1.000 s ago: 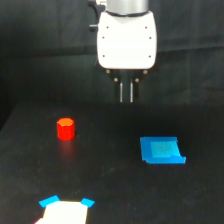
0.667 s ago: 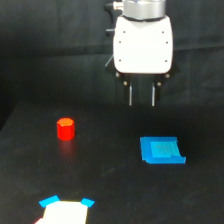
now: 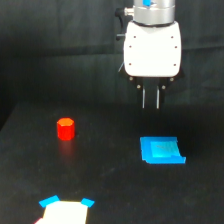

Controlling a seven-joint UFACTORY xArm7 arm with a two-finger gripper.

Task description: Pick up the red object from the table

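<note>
No readable text, labels, brands, numbers or signs on anything in view.

Scene dim overall, black backdrop swallowing detail; white gripper body (image 3: 152, 50) bright, near blown out; table (image 3: 110, 190) shows faint sheen, no distinct shadows; whole frame soft, edges blurry; white patch (image 3: 65, 212) at bottom overexposed.
</note>
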